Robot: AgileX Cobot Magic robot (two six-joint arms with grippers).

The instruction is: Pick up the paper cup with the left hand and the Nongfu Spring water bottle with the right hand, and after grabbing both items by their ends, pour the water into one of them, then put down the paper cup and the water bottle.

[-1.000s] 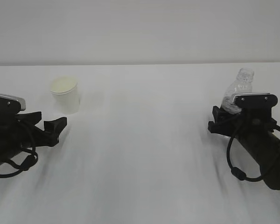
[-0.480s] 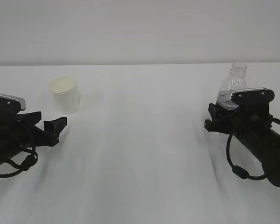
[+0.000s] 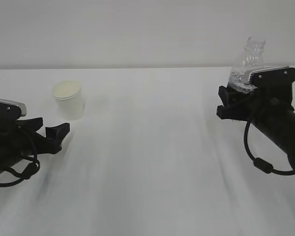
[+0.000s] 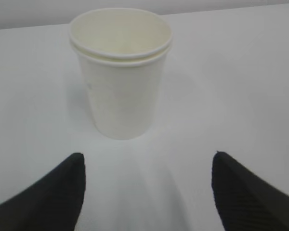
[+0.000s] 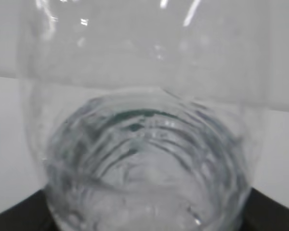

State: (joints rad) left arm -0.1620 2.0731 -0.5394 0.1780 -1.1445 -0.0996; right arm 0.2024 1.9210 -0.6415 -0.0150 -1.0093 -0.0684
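The right end effector (image 3: 229, 102) pinches the Nongfu Spring water bottle (image 3: 249, 59) clear of the worktop (image 3: 152, 147), while the left end effector (image 4: 147, 192), spread, should ease forward squarely around the paper cup (image 4: 121, 72) standing just ahead.

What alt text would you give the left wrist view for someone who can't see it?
A white paper cup stands upright and untouched on a white table, its cream inside visible. The left hand sits short of it with its two black fingertips spread wide apart at the bottom edge, the cup centred beyond the gap.
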